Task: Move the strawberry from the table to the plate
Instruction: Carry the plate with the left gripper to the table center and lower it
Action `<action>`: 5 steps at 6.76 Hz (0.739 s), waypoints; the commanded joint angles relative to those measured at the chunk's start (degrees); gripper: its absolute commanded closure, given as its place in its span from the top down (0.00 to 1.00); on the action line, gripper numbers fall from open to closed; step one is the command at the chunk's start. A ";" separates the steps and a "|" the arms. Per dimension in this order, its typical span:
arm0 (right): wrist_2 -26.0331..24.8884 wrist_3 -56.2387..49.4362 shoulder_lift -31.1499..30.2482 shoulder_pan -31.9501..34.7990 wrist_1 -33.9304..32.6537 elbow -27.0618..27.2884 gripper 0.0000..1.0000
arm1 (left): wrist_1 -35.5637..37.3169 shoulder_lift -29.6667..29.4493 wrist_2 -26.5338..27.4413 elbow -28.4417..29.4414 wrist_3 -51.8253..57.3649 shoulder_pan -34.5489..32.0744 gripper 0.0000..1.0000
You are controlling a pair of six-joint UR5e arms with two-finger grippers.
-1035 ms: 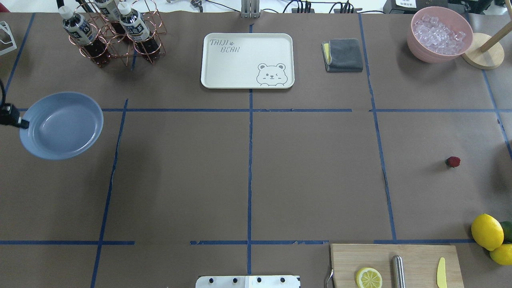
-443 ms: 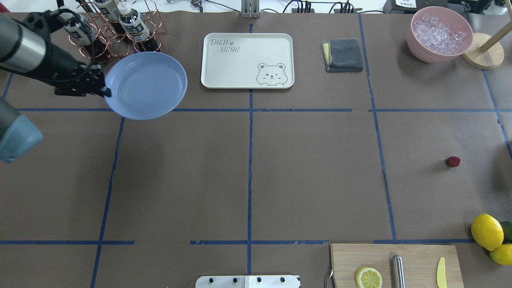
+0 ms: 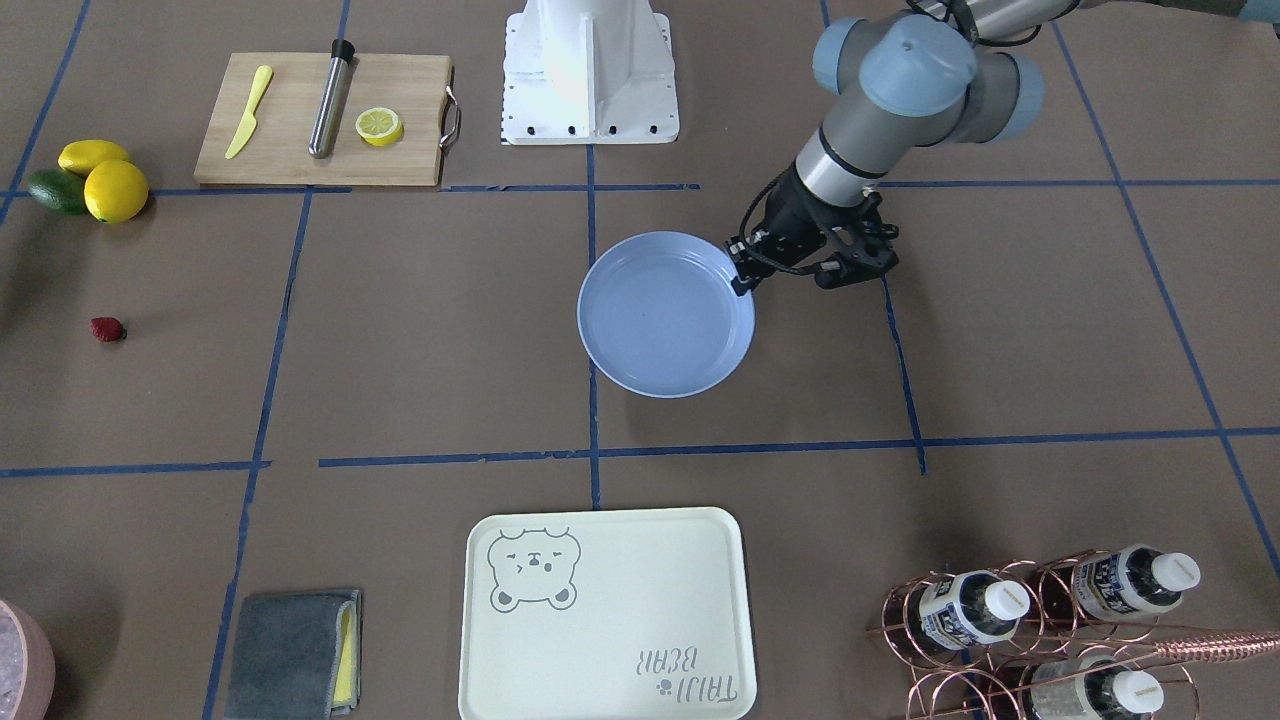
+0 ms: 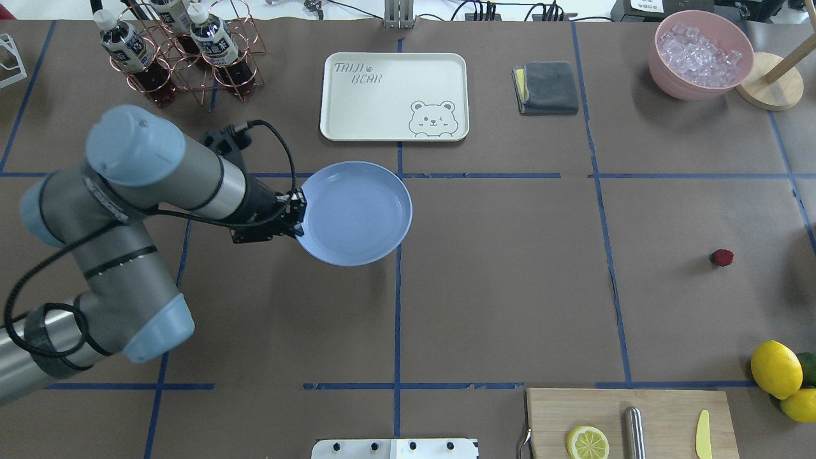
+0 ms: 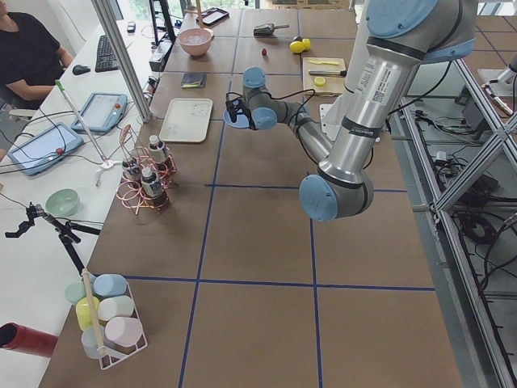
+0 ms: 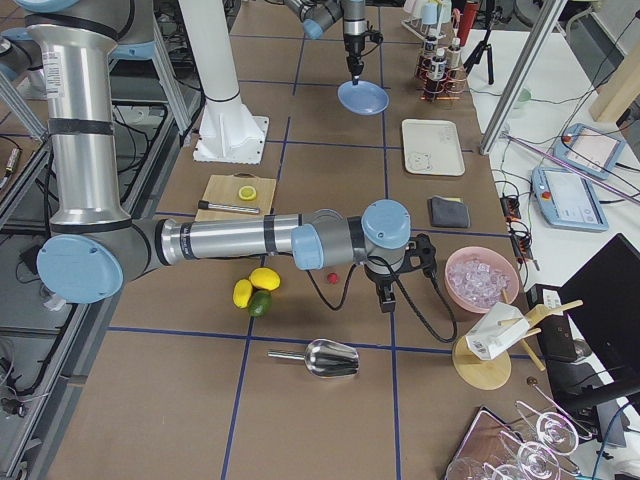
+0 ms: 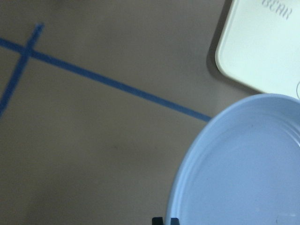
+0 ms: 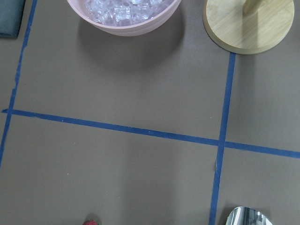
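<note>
The light-blue plate (image 4: 356,213) hangs just above the middle of the table (image 4: 510,287), level, casting a shadow below it. My left gripper (image 4: 298,217) is shut on the plate's rim at its left side; in the front-facing view the gripper (image 3: 742,275) pinches the rim of the plate (image 3: 665,315). The plate (image 7: 243,164) is empty. The strawberry (image 4: 721,257) lies alone on the paper at the far right, also seen as the strawberry (image 3: 106,329). My right gripper (image 6: 388,300) hovers near it, seen only in the exterior right view, and is open.
The cream bear tray (image 4: 394,95) lies behind the plate. A copper bottle rack (image 4: 185,51) stands back left. A grey cloth (image 4: 547,87) and a pink ice bowl (image 4: 701,54) sit back right. Lemons (image 4: 776,368) and a cutting board (image 4: 663,408) are front right.
My left arm has swung in from the far left edge, carrying the plate rightwards to the table's middle. The strawberry has not moved.
</note>
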 commanded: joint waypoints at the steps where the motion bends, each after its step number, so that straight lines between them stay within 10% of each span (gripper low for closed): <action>1: 0.12 2.15 0.03 -0.34 0.03 -0.03 1.00 | -6.70 -1.43 4.67 5.62 -4.69 6.53 0.00; 4: 0.47 1.98 0.03 -0.34 -0.06 0.06 1.00 | -7.95 -1.95 4.67 7.41 -4.34 7.78 0.00; 5: 0.47 1.89 0.03 -0.34 -0.06 0.14 1.00 | -8.91 -1.95 4.59 7.32 -4.08 7.78 0.79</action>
